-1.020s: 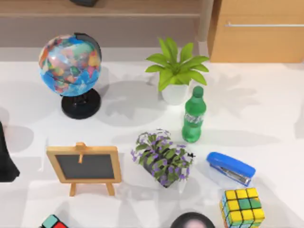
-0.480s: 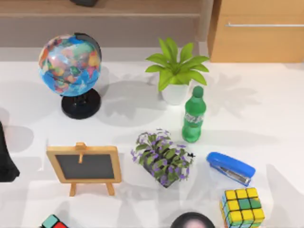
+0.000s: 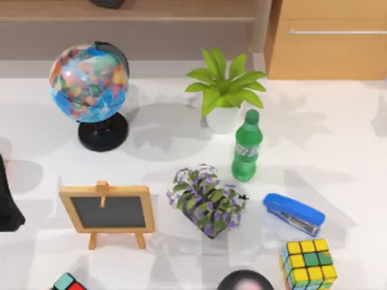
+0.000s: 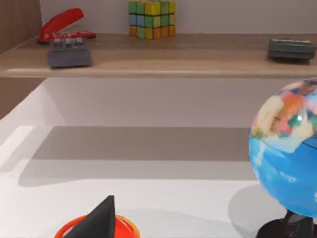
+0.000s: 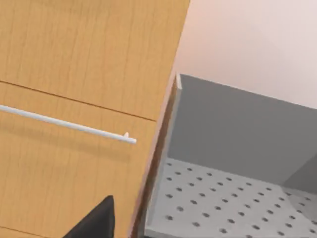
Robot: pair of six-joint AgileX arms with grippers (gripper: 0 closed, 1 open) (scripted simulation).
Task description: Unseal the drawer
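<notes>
The drawer [image 3: 329,51] is the light tan wooden front at the table's back right, with a thin silver bar handle [image 3: 335,31] across it. It looks pushed in. In the right wrist view the drawer [image 5: 59,168] is close, with the handle [image 5: 64,124] running across it and a seam line above. A dark part of my right gripper [image 5: 96,223] shows just in front of the wood, below the handle's end and apart from it. My left arm [image 3: 7,202] is parked at the table's left edge, and my left gripper [image 4: 99,220] hangs over a red-orange round thing [image 4: 124,229].
On the white table stand a globe [image 3: 89,81], a potted plant [image 3: 224,90], a green bottle [image 3: 247,148], a purple flower pot [image 3: 208,202], a small chalkboard [image 3: 107,211], a blue stapler [image 3: 294,212] and a colour cube [image 3: 308,263]. A grey perforated panel [image 5: 223,208] lies beside the cabinet.
Shadows on the right side of the table have shifted. None of the objects on the table has moved, and the drawer front stands as before.
</notes>
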